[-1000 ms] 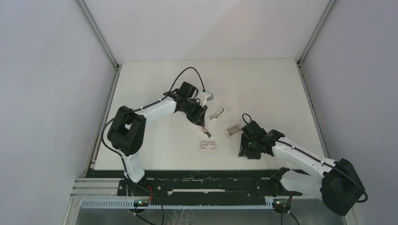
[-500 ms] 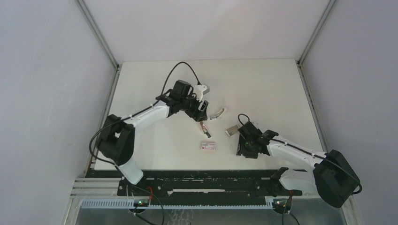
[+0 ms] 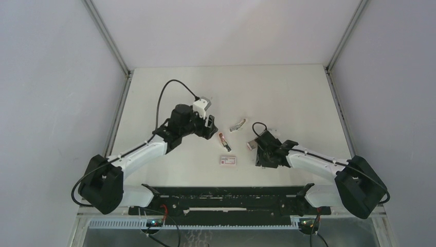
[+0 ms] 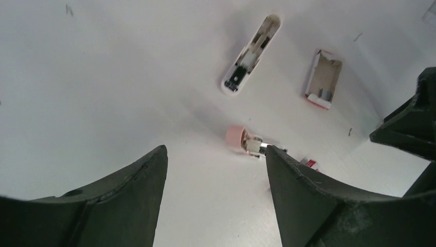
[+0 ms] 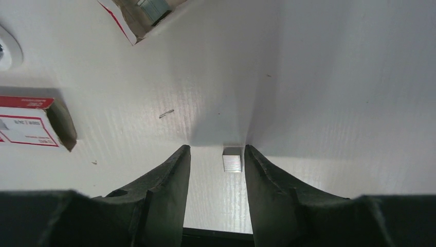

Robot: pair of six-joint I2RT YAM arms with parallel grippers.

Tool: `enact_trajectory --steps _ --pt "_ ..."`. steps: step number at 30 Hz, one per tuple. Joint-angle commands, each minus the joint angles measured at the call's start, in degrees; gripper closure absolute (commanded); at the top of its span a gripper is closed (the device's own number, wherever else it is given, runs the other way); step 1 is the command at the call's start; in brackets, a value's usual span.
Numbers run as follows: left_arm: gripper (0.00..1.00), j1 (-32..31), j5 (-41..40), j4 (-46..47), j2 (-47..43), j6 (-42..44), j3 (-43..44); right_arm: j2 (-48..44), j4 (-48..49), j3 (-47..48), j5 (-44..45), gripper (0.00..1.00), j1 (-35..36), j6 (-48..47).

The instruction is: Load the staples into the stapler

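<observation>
Change since a second ago: left arm drawn back toward its own side; left gripper (image 4: 216, 154) gone from nearly closed to spread wide, nothing between the fingers
Left behind: pink-capped metal piece (image 4: 242, 140) flat on the table (image 4: 103, 77), just beyond the left fingertips; probably the stapler's magazine, set down there ready for loading
White part: long white piece (image 4: 252, 54), rounded plastic shell, hollow side up, mechanism showing; apart from the pink-capped one
Task item: staples (image 5: 232, 158), small grey ribbed block, flat on the table between the fingers of the right gripper (image 5: 216, 152); hard by one finger, gap on the other side
Right fingers: parted, straddling the block, not clamped on it; likely lined up for the pick
Card tray (image 5: 146, 10): open, red-edged, grey strip showing inside
White box with red label (image 5: 28, 123): cardboard, one end open, beside the right gripper
</observation>
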Motion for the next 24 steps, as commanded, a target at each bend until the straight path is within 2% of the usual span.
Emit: enact_trajectory --steps 1,6,14,24 --pt "0.26 0.2 -3.9 7.7 -4.5 -3.2 -6.2 1.8 -4.2 1.7 4.3 0.58 1.1 -5.1" --pt "0.26 0.2 -3.9 8.6 -5.7 -3.6 -9.0 4.4 -7.6 3.9 6.2 0.64 3.1 -6.3" --pt "0.26 0.1 -5.8 8.7 -7.1 -3.2 -10.0 7.3 -7.5 5.1 6.6 0.74 4.8 -5.4" --pt "0.26 0.2 -7.0 8.4 -8.1 -2.9 -10.4 7.4 -8.5 6.0 7.0 0.8 5.0 -5.3"
